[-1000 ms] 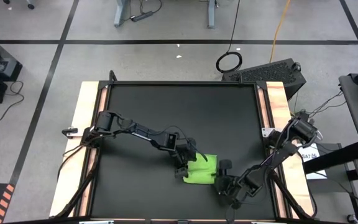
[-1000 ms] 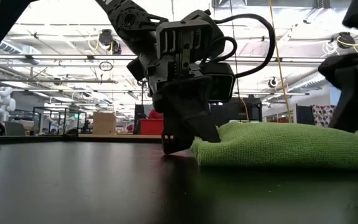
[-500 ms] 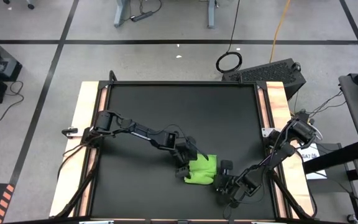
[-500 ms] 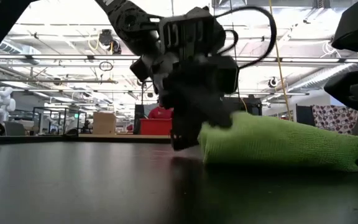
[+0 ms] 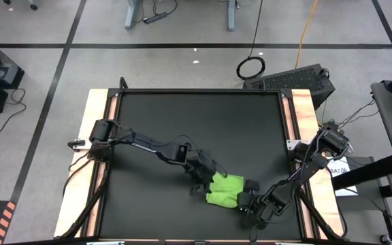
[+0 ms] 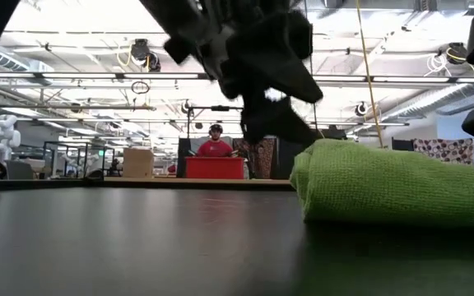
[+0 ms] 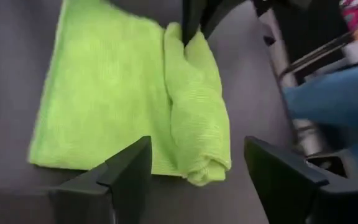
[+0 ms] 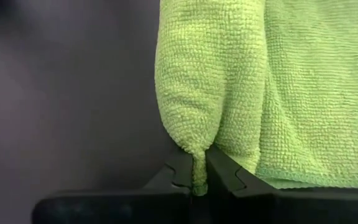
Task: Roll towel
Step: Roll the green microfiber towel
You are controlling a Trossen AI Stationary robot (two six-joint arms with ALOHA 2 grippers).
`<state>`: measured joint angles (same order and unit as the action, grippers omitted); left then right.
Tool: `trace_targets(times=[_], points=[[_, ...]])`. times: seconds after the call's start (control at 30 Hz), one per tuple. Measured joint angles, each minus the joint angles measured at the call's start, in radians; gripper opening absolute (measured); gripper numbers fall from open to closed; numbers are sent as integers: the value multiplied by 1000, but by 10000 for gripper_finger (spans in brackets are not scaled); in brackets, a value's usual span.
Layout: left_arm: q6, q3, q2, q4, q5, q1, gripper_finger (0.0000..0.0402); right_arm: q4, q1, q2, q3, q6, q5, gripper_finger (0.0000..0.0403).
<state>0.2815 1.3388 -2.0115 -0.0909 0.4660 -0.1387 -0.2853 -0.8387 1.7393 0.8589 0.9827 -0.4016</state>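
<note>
A big workshop hall with ceiling lights is seen behind the black table (image 5: 182, 136), and a person in a red top (image 6: 215, 146) is standing far off in the low view.

The towel (image 5: 224, 190) is lying near the table's front edge, a bit right of centre, partly rolled: one side is curled into a thick roll while the rest is still spread flat.

The right gripper (image 8: 197, 180) is clamped tight on the end of that roll, with a pinch of green fabric squeezed between its two dark fingers, on the towel's right side. The left gripper (image 7: 194, 177) is spread wide with nothing in it, held just above the towel's left edge and not touching it as far as can be told; its fingers (image 7: 126, 168) frame the roll in the left wrist view.

Compared with a second ago, the left gripper has been let go and lifted off the towel, where before it was pressed down at the left edge. The right gripper, open back then, has now been closed on the fabric. The towel has been shifted a bit to the right.

A black cable loop (image 5: 250, 67) is lying on the floor beyond the table.
</note>
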Motion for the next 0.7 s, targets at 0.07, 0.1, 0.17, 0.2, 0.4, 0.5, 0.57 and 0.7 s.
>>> trace_targets(times=[0.07,0.1,0.17,0.2,0.4,0.5,0.57,0.7], points=[[-77,0,33,-14,-71,-32,257,16,1,-4,0,8,21,4],[-119,0,47,-3,-109,-55,257,27,0,-4,0,13,25,4],[-226,1,67,3,-205,-112,257,37,-1,-7,0,25,28,4],[-282,1,68,6,-253,-140,257,43,-1,-9,0,28,32,4],[-503,2,46,13,-486,-277,258,100,-1,-12,-1,32,76,4],[-532,1,20,5,-534,-304,258,109,-1,-12,-1,47,76,4],[-552,0,9,7,-556,-313,258,117,-1,-12,-1,51,76,4],[-561,1,-21,15,-575,-313,258,139,1,-13,-1,53,74,4]])
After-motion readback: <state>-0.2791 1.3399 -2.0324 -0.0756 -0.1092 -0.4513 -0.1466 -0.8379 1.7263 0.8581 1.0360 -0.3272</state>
